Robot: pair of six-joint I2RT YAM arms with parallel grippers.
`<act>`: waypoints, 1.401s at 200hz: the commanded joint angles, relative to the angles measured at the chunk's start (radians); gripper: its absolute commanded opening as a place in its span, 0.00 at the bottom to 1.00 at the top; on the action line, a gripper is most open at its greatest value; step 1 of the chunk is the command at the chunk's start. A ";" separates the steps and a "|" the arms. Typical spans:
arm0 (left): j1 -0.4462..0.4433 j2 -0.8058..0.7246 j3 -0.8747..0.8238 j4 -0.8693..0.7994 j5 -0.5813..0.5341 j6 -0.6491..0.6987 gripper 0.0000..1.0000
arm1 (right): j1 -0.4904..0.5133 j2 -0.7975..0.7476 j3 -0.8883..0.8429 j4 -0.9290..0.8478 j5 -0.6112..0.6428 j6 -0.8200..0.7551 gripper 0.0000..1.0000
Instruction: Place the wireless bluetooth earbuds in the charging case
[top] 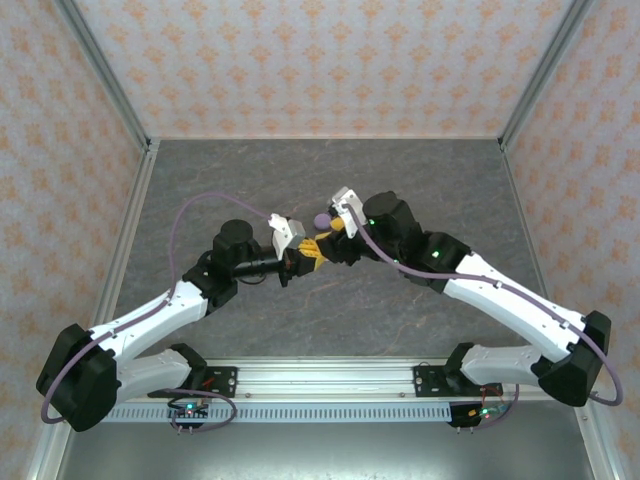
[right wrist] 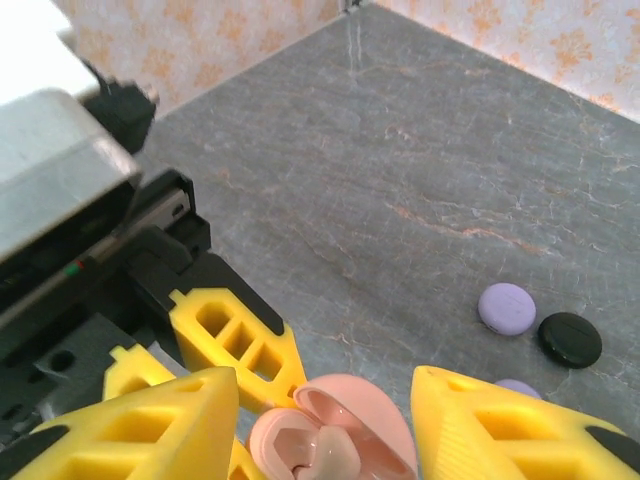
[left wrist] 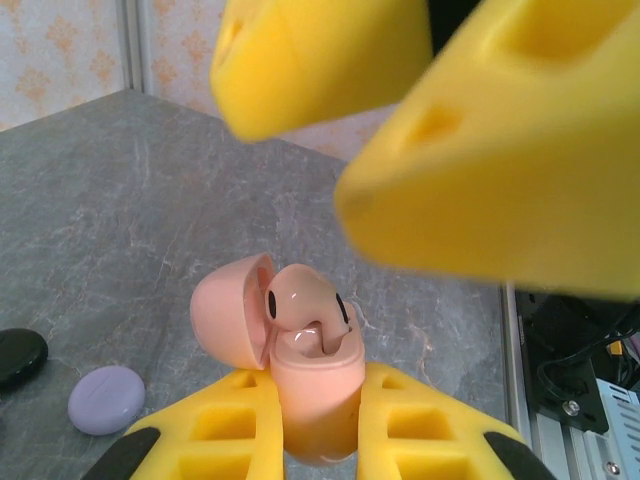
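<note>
Meeting over the middle of the grey worktop point(top: 420, 180), the two arms set their yellow tips close together in the top view. The left pincer point(top: 302, 261) sits just below and left of the right pincer point(top: 322, 243), and a lilac disc point(top: 321, 218) lies just beyond the right one. What lies between them is too small to tell there.

From the left wrist, the left pincer is pressed onto a pink charging case point(left wrist: 315, 400), which stands upright between its fingers with the lid point(left wrist: 230, 312) swung open to the left. A pink earbud point(left wrist: 305, 298) sits in the open top. The right pincer's two fingers hang above it, spread apart. Left of the left pincer, a lilac disc and a black disc point(left wrist: 20, 355) lie on the worktop.

From the right wrist, the right pincer's fingers stand apart on either side of the open case, while the left pincer grips it from the left. Beyond the right finger lie lilac discs and the black disc.
</note>
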 commanded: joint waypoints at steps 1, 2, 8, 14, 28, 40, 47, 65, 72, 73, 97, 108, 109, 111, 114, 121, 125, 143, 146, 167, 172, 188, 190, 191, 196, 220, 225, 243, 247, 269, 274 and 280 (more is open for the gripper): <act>-0.008 -0.026 -0.007 0.097 -0.027 -0.024 0.00 | -0.033 -0.059 0.049 -0.018 -0.008 0.073 0.54; -0.008 -0.027 -0.008 0.099 -0.030 -0.024 0.00 | -0.036 -0.060 0.050 -0.020 -0.009 0.076 0.55; -0.008 -0.035 -0.018 0.117 -0.043 -0.030 0.00 | -0.052 -0.067 0.056 -0.032 -0.023 0.093 0.56; -0.008 -0.042 -0.028 0.138 -0.056 -0.034 0.00 | -0.072 -0.072 0.060 -0.047 -0.050 0.112 0.59; -0.012 -0.060 -0.047 0.172 -0.083 -0.038 0.00 | -0.121 -0.081 0.062 -0.081 -0.106 0.142 0.63; -0.011 -0.074 -0.052 0.180 -0.098 -0.037 0.00 | -0.152 -0.086 0.059 -0.106 -0.157 0.156 0.67; -0.012 -0.081 -0.052 0.181 -0.103 -0.035 0.00 | -0.166 -0.086 0.058 -0.124 -0.178 0.160 0.69; -0.014 -0.098 -0.054 0.183 -0.111 -0.035 0.00 | -0.181 -0.081 0.054 -0.149 -0.221 0.158 0.74; -0.014 -0.105 -0.055 0.185 -0.113 -0.035 0.00 | -0.182 -0.079 0.050 -0.150 -0.230 0.157 0.75; -0.014 -0.106 -0.055 0.185 -0.114 -0.035 0.00 | -0.183 -0.079 0.049 -0.150 -0.232 0.157 0.75; -0.013 -0.120 -0.055 0.181 -0.118 -0.029 0.00 | -0.183 -0.058 0.048 -0.144 -0.253 0.163 0.76; -0.014 -0.124 -0.054 0.178 -0.116 -0.030 0.00 | -0.184 -0.046 0.051 -0.139 -0.263 0.168 0.76; -0.013 -0.124 -0.054 0.178 -0.116 -0.029 0.00 | -0.183 -0.045 0.052 -0.138 -0.263 0.168 0.76; -0.013 -0.124 -0.054 0.176 -0.116 -0.029 0.00 | -0.184 -0.041 0.052 -0.136 -0.265 0.168 0.76; -0.014 -0.124 -0.054 0.175 -0.115 -0.029 0.00 | -0.184 -0.038 0.054 -0.134 -0.269 0.169 0.76; -0.014 -0.125 -0.054 0.173 -0.115 -0.029 0.00 | -0.184 -0.030 0.058 -0.128 -0.279 0.171 0.76; -0.013 -0.126 -0.055 0.172 -0.114 -0.029 0.00 | -0.184 -0.025 0.059 -0.126 -0.285 0.173 0.76; -0.013 -0.128 -0.055 0.168 -0.113 -0.029 0.00 | -0.184 -0.005 0.070 -0.121 -0.302 0.170 0.76; -0.014 -0.128 -0.056 0.168 -0.113 -0.029 0.00 | -0.184 -0.002 0.071 -0.121 -0.303 0.171 0.76; -0.013 -0.131 -0.054 0.165 -0.112 -0.028 0.00 | -0.184 0.006 0.074 -0.117 -0.308 0.168 0.76; -0.014 -0.131 -0.054 0.163 -0.110 -0.027 0.00 | -0.183 0.006 0.074 -0.116 -0.308 0.169 0.76; -0.014 -0.131 -0.054 0.160 -0.109 -0.025 0.00 | -0.184 0.006 0.072 -0.106 -0.306 0.172 0.76; -0.014 -0.131 -0.054 0.160 -0.109 -0.024 0.00 | -0.183 0.006 0.072 -0.105 -0.305 0.172 0.76; -0.015 -0.131 -0.055 0.160 -0.109 -0.023 0.00 | -0.183 0.006 0.072 -0.105 -0.304 0.172 0.76; -0.015 -0.130 -0.054 0.160 -0.109 -0.024 0.00 | -0.184 0.006 0.071 -0.104 -0.301 0.174 0.76; -0.015 -0.129 -0.054 0.158 -0.108 -0.022 0.00 | -0.184 0.006 0.071 -0.100 -0.273 0.179 0.76; -0.015 -0.129 -0.054 0.158 -0.107 -0.022 0.00 | -0.183 0.025 0.072 -0.100 -0.267 0.180 0.76; -0.015 -0.130 -0.054 0.154 -0.107 -0.021 0.00 | -0.184 0.036 0.077 -0.104 -0.245 0.187 0.76; -0.015 -0.130 -0.054 0.154 -0.107 -0.021 0.00 | -0.184 0.037 0.078 -0.104 -0.243 0.187 0.76; -0.014 -0.130 -0.052 0.149 -0.107 -0.020 0.00 | -0.183 0.047 0.084 -0.103 -0.240 0.192 0.75; -0.014 -0.131 -0.052 0.149 -0.106 -0.021 0.00 | -0.183 0.048 0.084 -0.102 -0.238 0.193 0.75; -0.015 -0.131 -0.051 0.148 -0.106 -0.019 0.00 | -0.184 0.049 0.085 -0.102 -0.236 0.196 0.75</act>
